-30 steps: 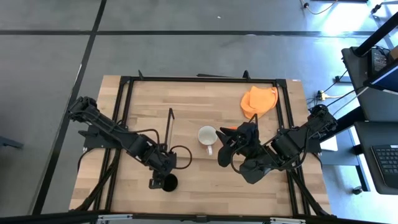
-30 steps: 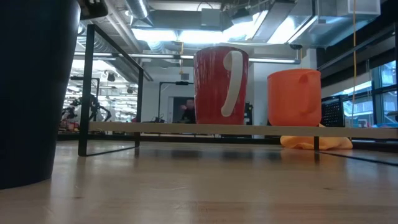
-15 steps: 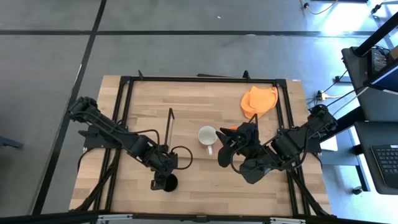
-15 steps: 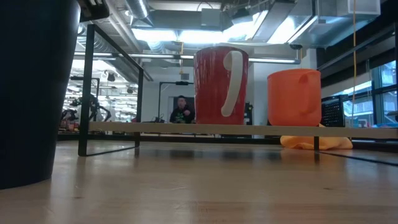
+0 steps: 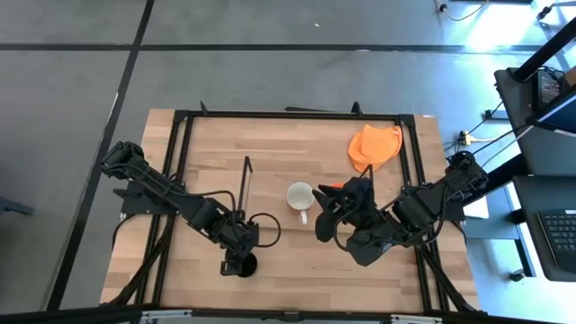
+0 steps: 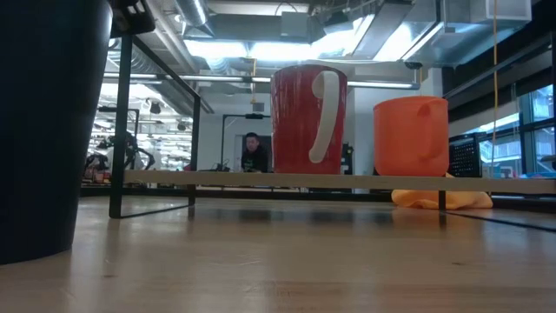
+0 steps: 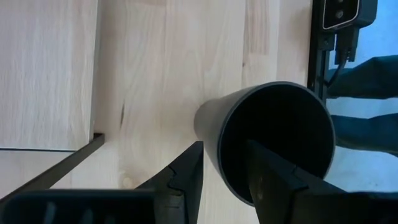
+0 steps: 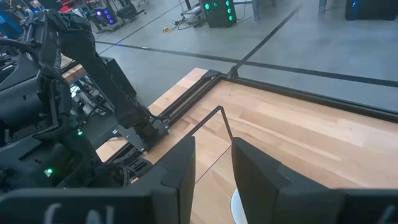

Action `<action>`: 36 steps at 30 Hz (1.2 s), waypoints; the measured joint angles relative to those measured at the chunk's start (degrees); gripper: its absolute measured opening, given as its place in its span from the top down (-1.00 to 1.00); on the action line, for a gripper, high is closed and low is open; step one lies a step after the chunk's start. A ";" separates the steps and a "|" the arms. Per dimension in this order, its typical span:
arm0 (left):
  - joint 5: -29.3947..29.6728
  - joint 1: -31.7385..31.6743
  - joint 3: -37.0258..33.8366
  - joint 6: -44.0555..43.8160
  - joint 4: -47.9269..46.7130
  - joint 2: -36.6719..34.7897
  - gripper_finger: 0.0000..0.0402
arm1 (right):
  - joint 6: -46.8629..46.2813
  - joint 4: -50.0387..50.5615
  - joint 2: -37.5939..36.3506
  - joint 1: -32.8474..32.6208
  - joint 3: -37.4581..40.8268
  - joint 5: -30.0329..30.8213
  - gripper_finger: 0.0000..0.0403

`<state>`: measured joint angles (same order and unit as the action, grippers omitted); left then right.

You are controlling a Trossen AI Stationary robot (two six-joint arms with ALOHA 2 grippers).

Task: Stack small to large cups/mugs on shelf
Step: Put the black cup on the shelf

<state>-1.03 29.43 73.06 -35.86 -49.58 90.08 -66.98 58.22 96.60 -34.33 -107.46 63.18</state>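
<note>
The left gripper (image 7: 221,171) is reaching down at the near edge of the counter (image 5: 297,144), where the black mug (image 7: 273,146) is standing. The left wrist view is showing one finger (image 7: 186,171) outside the mug wall and the other finger (image 7: 273,177) inside the rim, so the jaws are straddling the wall; whether they are pressing on it cannot be told from these views.

The white mug (image 5: 300,196) is sitting upright on the shelf (image 5: 247,184) near the counter's middle (in the low view it is appearing red with a pale handle). The orange mug (image 6: 411,136) is standing beside it on the same shelf board. The orange cloth (image 5: 375,145) is lying toward the far right corner.

The right gripper (image 8: 211,162) is waiting just right of the white mug, its jaws released with a gap between them.
</note>
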 joint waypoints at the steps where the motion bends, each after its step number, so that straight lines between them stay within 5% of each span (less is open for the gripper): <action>1: 0.02 0.00 0.00 0.00 0.00 0.00 0.45 | 0.00 -0.01 0.00 0.00 0.00 0.02 0.48; 14: 1.92 0.04 -2.71 -1.09 1.11 -0.27 0.47 | 0.00 -0.01 0.00 0.00 0.00 -0.36 0.48; 25: 1.55 0.04 -2.80 0.38 1.05 -0.17 0.96 | 0.08 -0.03 0.00 0.00 0.00 -0.42 0.48; 36: 1.12 -0.04 -1.98 0.24 0.68 -0.07 0.99 | 0.15 -0.03 0.00 0.00 0.00 -0.42 0.48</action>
<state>0.09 29.39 71.08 -35.62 -48.90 90.02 -66.83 58.19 96.60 -34.33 -107.46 62.76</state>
